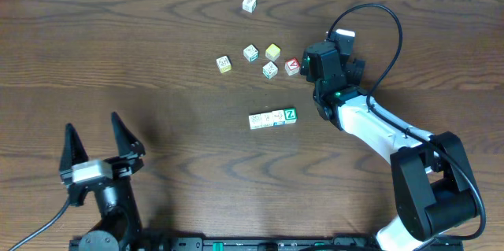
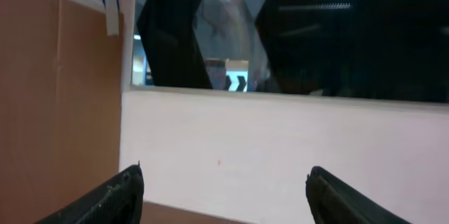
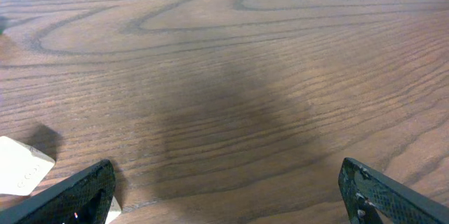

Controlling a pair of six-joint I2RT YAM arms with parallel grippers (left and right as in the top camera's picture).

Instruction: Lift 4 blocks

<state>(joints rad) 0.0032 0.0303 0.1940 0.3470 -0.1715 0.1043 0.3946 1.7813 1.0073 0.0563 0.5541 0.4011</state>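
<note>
The right fingers (image 3: 77, 196) are standing wide apart over bare wood grain, gripping nothing, and the left fingers (image 1: 120, 133) are only part open and empty down at the counter's (image 1: 157, 31) seven o'clock corner. The four blocks (image 1: 272, 118) are lying in a touching row mid-counter, green Z at the right end, near the right fingers at about their seven o'clock and well apart from the left fingers, out at three o'clock. Loose cubes are sitting at the row's twelve o'clock, the red-faced cube (image 1: 292, 66) just beside the right fingers.
</note>
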